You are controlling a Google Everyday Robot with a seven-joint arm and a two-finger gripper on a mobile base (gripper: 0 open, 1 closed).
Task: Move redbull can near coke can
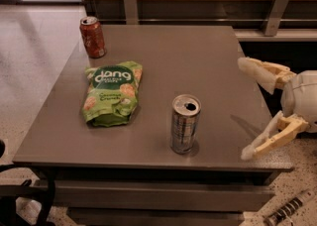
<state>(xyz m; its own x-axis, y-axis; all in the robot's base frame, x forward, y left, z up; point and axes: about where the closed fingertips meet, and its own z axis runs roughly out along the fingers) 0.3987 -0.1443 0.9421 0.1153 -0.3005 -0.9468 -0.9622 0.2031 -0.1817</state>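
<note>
The redbull can point(185, 124), slim and silver with faint blue markings, stands upright near the front of the grey table point(198, 61). The coke can point(93, 37), red-orange with a silver top, stands upright at the table's far left corner. My gripper point(243, 109) is at the right edge of the table, to the right of the redbull can and apart from it. Its two cream fingers are spread wide and hold nothing.
A green snack bag point(112, 92) lies flat on the table between the two cans, left of the redbull can. A wooden wall with metal brackets point(130, 5) runs behind the table. Speckled floor lies to the left.
</note>
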